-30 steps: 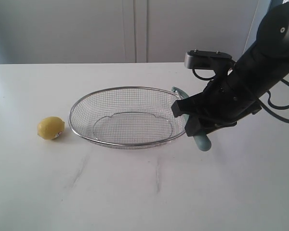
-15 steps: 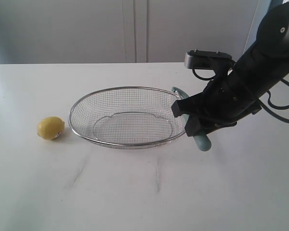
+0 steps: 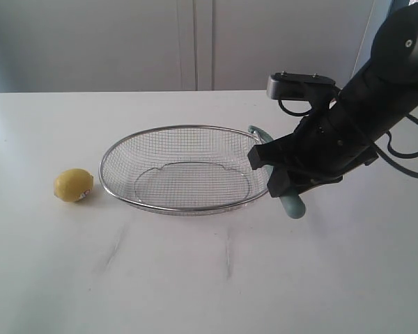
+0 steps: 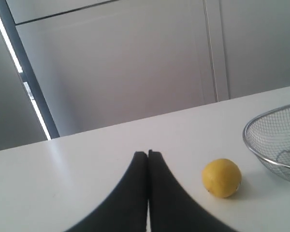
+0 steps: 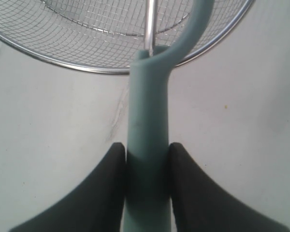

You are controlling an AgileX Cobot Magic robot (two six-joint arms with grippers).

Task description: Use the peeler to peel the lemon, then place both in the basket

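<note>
Lemon (image 3: pixel 74 185) near basket (image 3: pixel 174 127), apart | my right gripper (image 5: pixel 146 157) pinches peeler (image 5: pixel 147 96) just beside basket | left gripper (image 4: pixel 148 155) pressed together

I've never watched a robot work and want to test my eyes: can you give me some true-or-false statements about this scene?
The small round yellow lemon lies inside the oval silver wire-mesh basket. False: it sits on the white table beside it.
The right gripper grips the pale teal-handled peeler. True.
The left gripper holds the lemon. False: it is shut on nothing.
Lemon and peeler are on opposite sides of the basket. True.
</note>
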